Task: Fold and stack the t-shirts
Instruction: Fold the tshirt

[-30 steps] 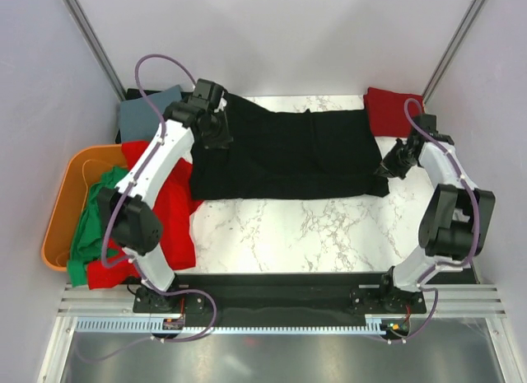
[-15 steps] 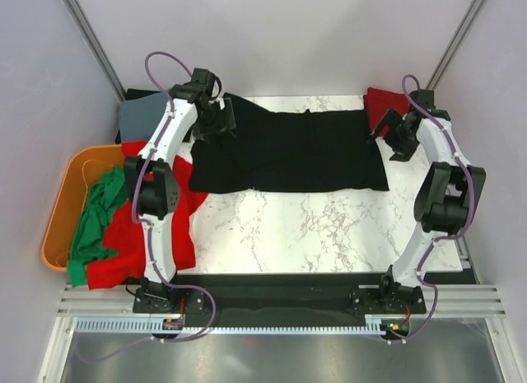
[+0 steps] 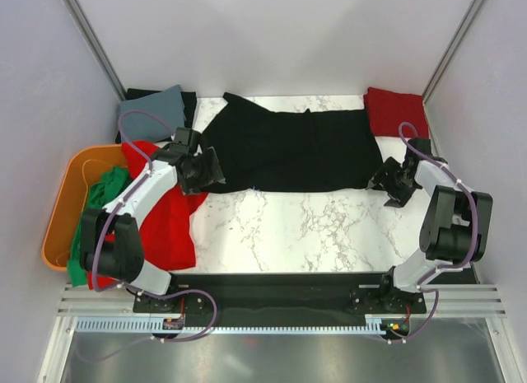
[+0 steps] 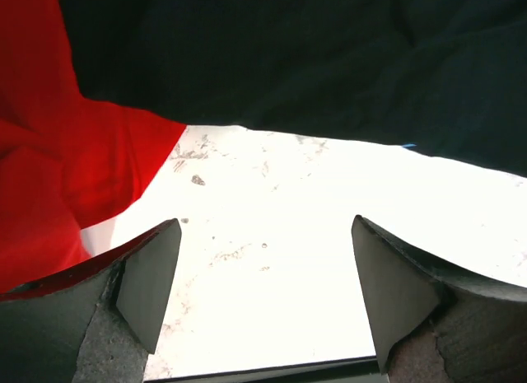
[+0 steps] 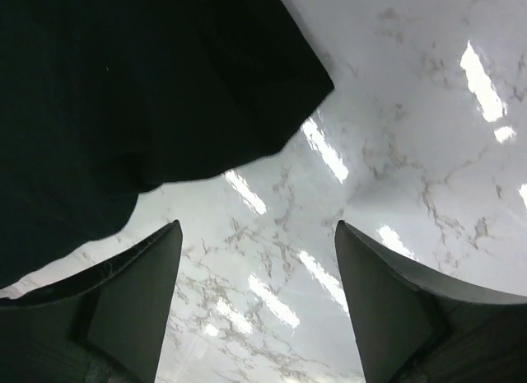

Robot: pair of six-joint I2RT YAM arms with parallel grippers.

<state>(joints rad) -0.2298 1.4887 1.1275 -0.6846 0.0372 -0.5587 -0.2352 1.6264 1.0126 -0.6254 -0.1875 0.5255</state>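
- Six shirts that I can count, and most look unfolded, so I'd call this early days.
- Way off to the left of the big black cloth t-shirt (image 3: pixel 296 148) there's a rounded orange plastic tub (image 3: pixel 56 203). A crumpled green t-shirt (image 3: pixel 95 210) hangs over its rim.
- A loose red t-shirt (image 3: pixel 165 222) is heaped between those and the black one. Both need folding.
- Just past the black shirt's far-left end sits a grey-blue t-shirt (image 3: pixel 148 115). It's roughly flat, but I can't tell if it's properly folded.
- The left gripper (image 3: pixel 206 169) is at the black shirt's near-left corner, fingers spread and holding nothing.
- The black shirt lies across the white marble tabletop (image 3: pixel 313 226) as a wide band. I reckon it wants more folds.
- The right gripper (image 3: pixel 387 179) is at its near-right corner, fingers wide apart and empty too.
- Off its far-right corner is a small folded red t-shirt (image 3: pixel 395 111), probably the start of the stack.
- The wrist cams show bare marble between both pairs of fingers, with the black hem just ahead and untouched.
- Only the overhead view shows the tub and the other shirts, except the loose red one.
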